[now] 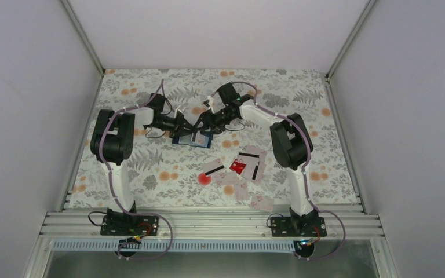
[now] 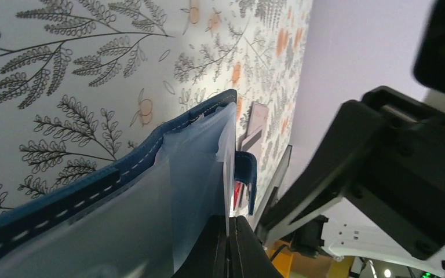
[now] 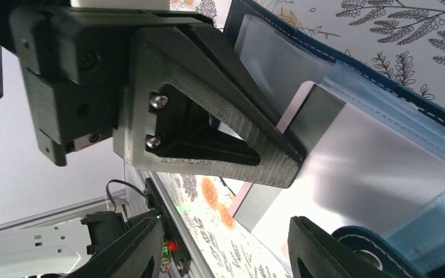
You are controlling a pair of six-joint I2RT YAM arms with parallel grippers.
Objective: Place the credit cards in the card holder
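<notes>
A floral bench (image 1: 150, 174) between white walls carries one navy card holder (image 1: 192, 139), lying open mid-bench. The left hand (image 2: 229, 258) is pinched tight on the edge of one of its clear pockets. The right hand (image 3: 226, 234) stands half open, gripping nothing, beside one pale card (image 3: 353, 150) tucked into a pocket. About six loose credit cards (image 1: 254, 153), one of them red, lie overlapping near the right arm.

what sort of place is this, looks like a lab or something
Probably a robotics lab test cell: two white-and-black robot arms bolted to a silver aluminium rail, plain white panel walls boxing in a table with a floral-print cloth.
</notes>
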